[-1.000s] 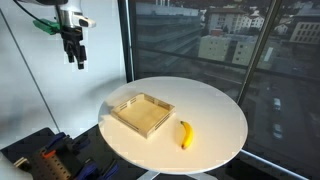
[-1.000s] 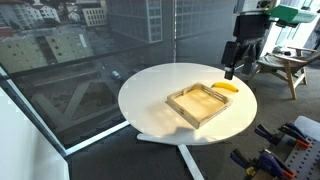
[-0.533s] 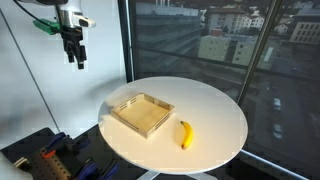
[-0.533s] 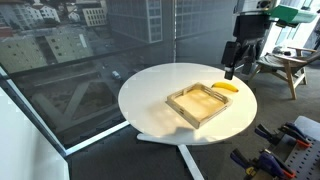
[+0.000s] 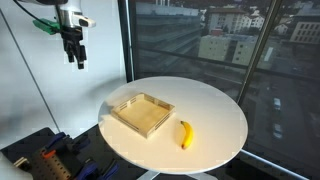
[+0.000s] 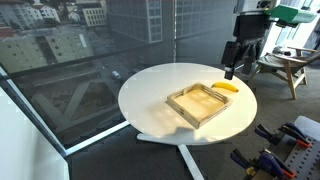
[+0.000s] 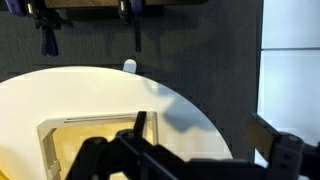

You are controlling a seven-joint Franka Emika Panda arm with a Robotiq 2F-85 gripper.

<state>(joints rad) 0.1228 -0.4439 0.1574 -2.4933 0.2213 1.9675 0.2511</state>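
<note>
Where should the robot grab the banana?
Around its middle, coming straight down from above. The banana lies flat on the table, apart from the tray, so the gripper could probably straddle its narrow width.

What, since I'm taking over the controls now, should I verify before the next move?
1. The gripper holds nothing, jaws apart: ok.
2. The gripper hangs high, clear of the round white table: ok.
3. The banana lies free on the table, apart from the wooden tray: ok.
4. The wooden tray is empty: ok.
5. The banana shows in the wrist view: ok, but only a bit of it, at the lower-left edge.
</note>
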